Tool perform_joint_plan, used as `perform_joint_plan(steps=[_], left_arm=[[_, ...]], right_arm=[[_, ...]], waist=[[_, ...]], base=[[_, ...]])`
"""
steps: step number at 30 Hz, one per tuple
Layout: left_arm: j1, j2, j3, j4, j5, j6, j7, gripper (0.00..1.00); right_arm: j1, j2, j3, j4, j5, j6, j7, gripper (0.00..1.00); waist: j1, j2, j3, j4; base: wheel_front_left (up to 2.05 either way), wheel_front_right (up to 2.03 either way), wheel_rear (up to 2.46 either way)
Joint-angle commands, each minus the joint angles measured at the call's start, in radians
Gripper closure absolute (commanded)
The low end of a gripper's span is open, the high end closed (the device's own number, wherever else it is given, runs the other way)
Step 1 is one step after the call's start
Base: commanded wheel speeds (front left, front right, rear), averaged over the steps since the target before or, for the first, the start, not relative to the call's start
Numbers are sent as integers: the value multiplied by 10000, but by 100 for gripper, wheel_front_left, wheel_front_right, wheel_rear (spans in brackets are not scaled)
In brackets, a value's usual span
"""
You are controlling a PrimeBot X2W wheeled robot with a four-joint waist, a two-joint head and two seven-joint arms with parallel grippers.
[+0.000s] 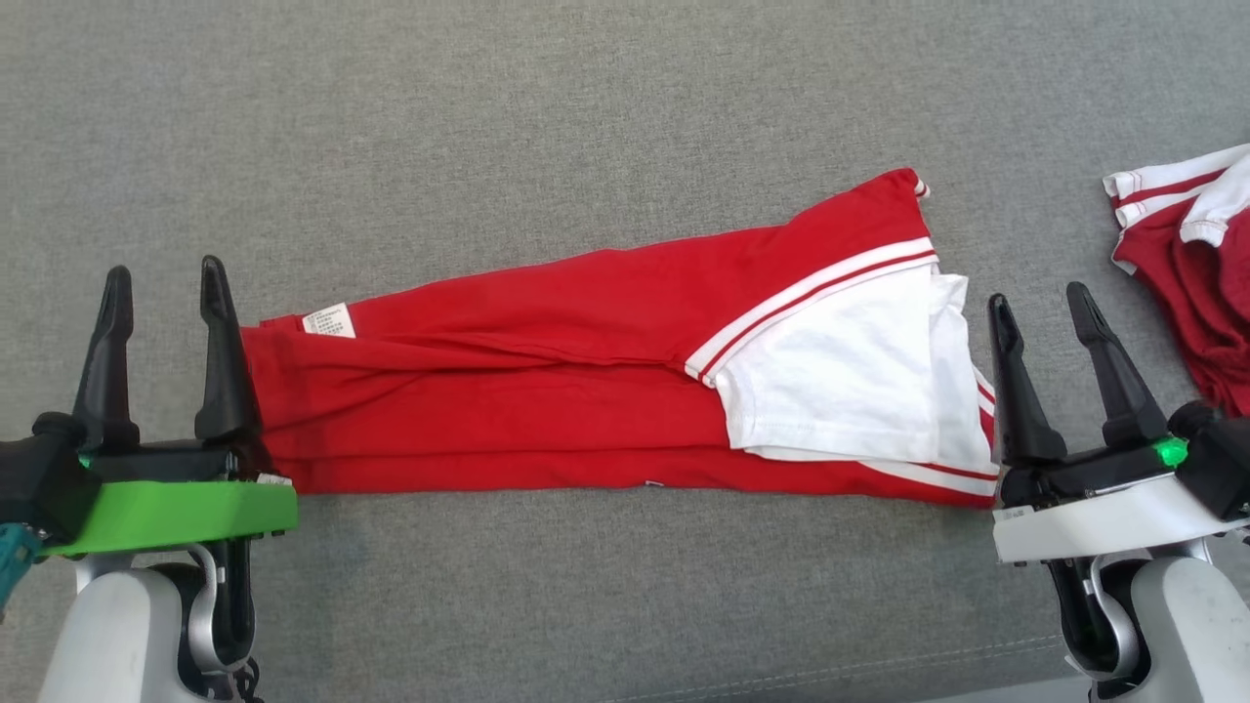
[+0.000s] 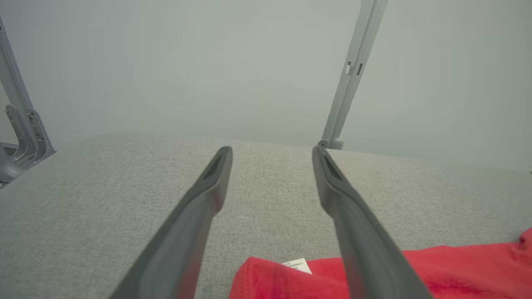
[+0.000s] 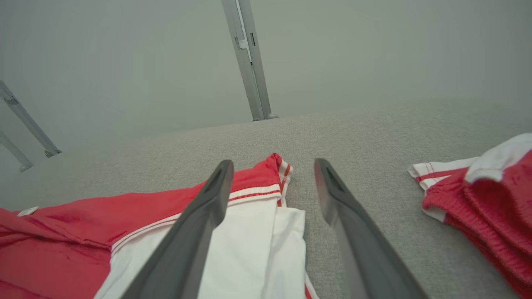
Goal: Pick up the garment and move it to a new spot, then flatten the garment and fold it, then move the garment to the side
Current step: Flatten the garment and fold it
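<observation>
Garment [image 1: 547, 391] is laid as a folded strip from 9 to 3 o'clock on the grey surface [image 1: 586, 98], left gripper [image 1: 164, 278] and right gripper [image 1: 1037, 298] spread empty at its ends; both ends are best pinched level so the fold is kept square.

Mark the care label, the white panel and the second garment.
care label [image 1: 329, 320], head view, middle of the white tag.
white panel [image 1: 830, 391], head view, centre of the white cloth.
second garment [image 1: 1187, 283], head view, its red body.
</observation>
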Motion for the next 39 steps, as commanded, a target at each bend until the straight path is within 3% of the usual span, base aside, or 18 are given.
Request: perform_joint_plan(steps=[1, 6, 12, 27, 32, 39], left_arm=[[154, -110, 190, -174, 308, -116, -29, 0], [532, -464, 574, -523, 1412, -498, -18, 0], [1300, -658, 521, -708, 2184, -602, -19, 0], [1482, -991, 535, -404, 2466, -911, -19, 0], [1210, -1053, 499, -363, 2536, -1007, -20, 0], [804, -1195, 431, -302, 2630, -1146, -20, 0]], right_arm=[[-125, 55, -134, -81, -171, -4, -37, 0], [-263, 204, -601, 97, -674, -4, -39, 0], [-156, 275, -736, 674, -946, -4, -39, 0], [-281, 176, -843, 1391, -768, -4, -40, 0], [-491, 72, -812, 1990, -670, -4, -41, 0], [-1034, 14, -220, 3813, -298, -4, -33, 0]], waist=[[0, 0, -132, 22], [0, 0, -480, 88], [0, 0, -899, 227], [0, 0, -1015, 513], [0, 0, -845, 638], [0, 0, -455, 966]], base=[[0, 0, 0], [0, 0, 0], [0, 0, 0], [0, 0, 0], [0, 0, 0], [0, 0, 0]])
